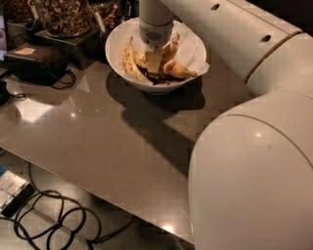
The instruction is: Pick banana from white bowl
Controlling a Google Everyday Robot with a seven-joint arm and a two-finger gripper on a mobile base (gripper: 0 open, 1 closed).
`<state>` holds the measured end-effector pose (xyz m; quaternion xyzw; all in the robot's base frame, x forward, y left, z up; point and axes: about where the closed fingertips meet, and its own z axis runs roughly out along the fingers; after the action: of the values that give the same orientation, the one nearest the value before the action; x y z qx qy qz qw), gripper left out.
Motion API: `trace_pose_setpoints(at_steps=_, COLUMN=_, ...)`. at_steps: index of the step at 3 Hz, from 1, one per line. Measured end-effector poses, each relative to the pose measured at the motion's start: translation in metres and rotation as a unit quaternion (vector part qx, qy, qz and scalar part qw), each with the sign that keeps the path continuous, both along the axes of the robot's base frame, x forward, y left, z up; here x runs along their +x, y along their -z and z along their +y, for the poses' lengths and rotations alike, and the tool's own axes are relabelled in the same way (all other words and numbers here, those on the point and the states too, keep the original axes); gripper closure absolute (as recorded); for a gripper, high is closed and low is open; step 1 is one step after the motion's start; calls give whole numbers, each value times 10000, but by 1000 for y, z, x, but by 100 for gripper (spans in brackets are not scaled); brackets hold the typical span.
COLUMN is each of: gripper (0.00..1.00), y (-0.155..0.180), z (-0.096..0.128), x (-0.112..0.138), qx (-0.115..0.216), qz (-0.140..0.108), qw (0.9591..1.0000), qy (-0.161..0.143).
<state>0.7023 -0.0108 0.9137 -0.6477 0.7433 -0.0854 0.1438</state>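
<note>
The white bowl (142, 87), lined with crumpled white paper, stands at the back of the brown table. The long, pale-yellow speckled banana (128, 61) lies along its left inner side. Shorter, browner bananas (179, 70) lie on the right side. My gripper (153, 62) reaches down at a slant into the middle of the bowl among the bananas, just right of the long banana. Its wrist hides the bowl's centre, so what it touches is hidden.
My white arm and body (254, 171) fill the right side. A jar of nuts (63, 14) on a stand and a black box with a cord (34, 59) sit at the back left. Cables (54, 219) lie on the floor below the table's front edge.
</note>
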Motion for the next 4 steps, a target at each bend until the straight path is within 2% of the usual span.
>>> trace_pose_setpoints(at_steps=1, gripper=100, y=-14, z=3, x=-6, qx=314, qz=-79, qw=9993, qy=-203)
trace_pose_setpoints(at_steps=2, gripper=100, y=-28, z=3, x=-26, qx=663, qz=-120, qw=9962, qy=-546)
trace_pose_setpoints(at_steps=3, gripper=100, y=-27, z=4, x=-26, qx=691, qz=-105, qw=9959, qy=-576)
trace_pose_setpoints(at_steps=4, gripper=100, y=-31, z=14, x=-42, qx=504, qz=-105, qw=9966, qy=-636)
